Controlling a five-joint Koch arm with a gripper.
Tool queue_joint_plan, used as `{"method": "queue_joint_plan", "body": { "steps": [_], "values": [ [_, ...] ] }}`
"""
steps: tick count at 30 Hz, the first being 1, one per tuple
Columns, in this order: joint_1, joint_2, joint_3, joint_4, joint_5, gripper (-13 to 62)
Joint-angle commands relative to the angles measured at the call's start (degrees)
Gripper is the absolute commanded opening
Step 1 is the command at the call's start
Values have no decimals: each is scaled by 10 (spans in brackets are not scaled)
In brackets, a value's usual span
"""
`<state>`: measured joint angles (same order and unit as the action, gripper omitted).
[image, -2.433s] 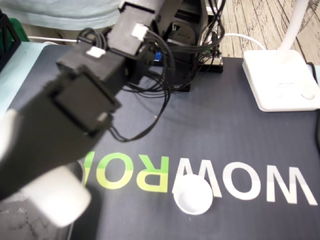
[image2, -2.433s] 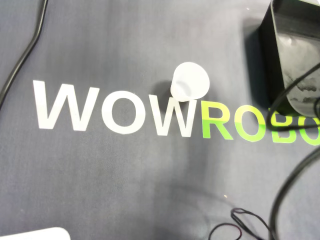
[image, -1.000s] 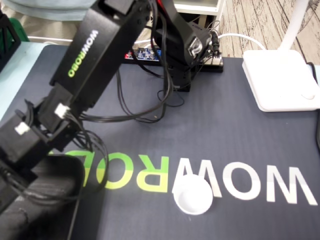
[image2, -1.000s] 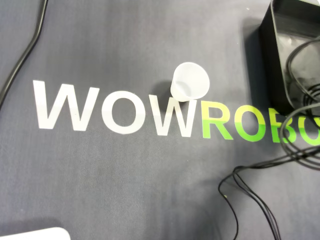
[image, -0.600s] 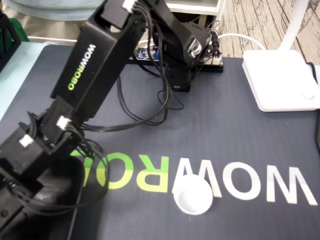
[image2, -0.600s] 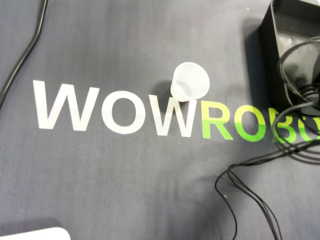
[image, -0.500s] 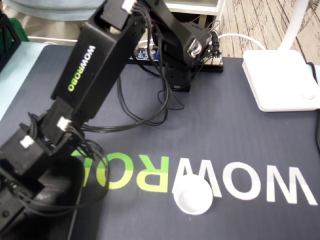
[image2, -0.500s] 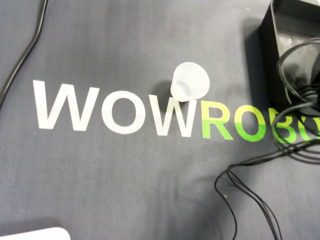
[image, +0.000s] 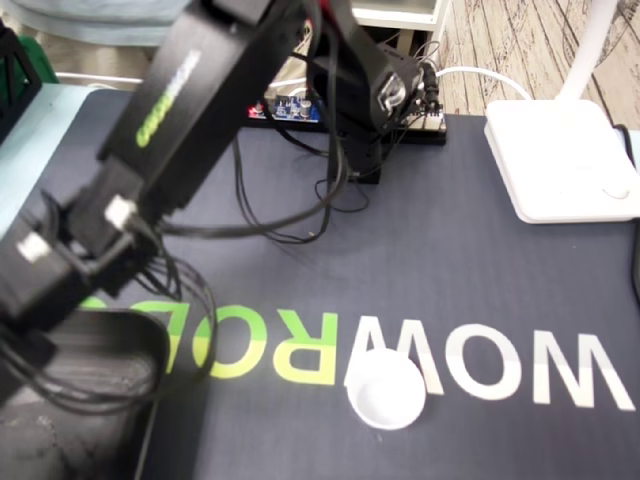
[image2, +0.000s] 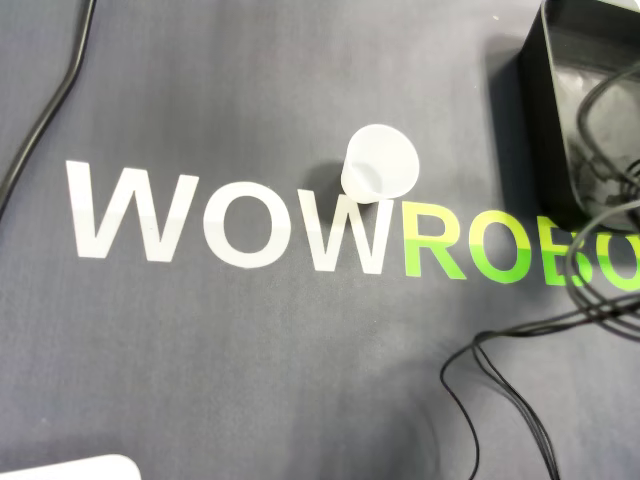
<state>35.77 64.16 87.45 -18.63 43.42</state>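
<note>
**Fixed and overhead views: arm at the bin, cup waiting on the mat.** The arm (image: 170, 130) leans down over the black bin (image: 130, 325) at the lower left of the fixed view. Its claw lies beyond the picture edge in both views, so you cannot tell whether the jaws stand apart or together. The white cup (image: 385, 390) stands upright, mouth up, on the dark mat (image: 450, 270). It sits where the white "WOW" lettering meets the green "ROBO", well apart from the bin.

The step in hand is probably fetching this 1 cup.
- Raise the claw clear of the bin rim before you swing across.
- Mind the loose cables (image2: 500, 390) trailing on the mat near that path.
- Spread the jaws fully before you descend, then straddle the cup wall.
- Close gently, since so thin a cup likely tips or crumples.
</note>
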Motion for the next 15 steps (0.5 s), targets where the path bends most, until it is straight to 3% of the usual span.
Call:
{"method": "queue_joint_plan", "body": {
  "steps": [1, 9, 15],
  "values": [
    [-24, 88, -42, 11, -64, 20],
    [-69, 207, -27, 127, -299, 20],
    [-111, 316, 73, 128, -454, 20]
  ]
}}
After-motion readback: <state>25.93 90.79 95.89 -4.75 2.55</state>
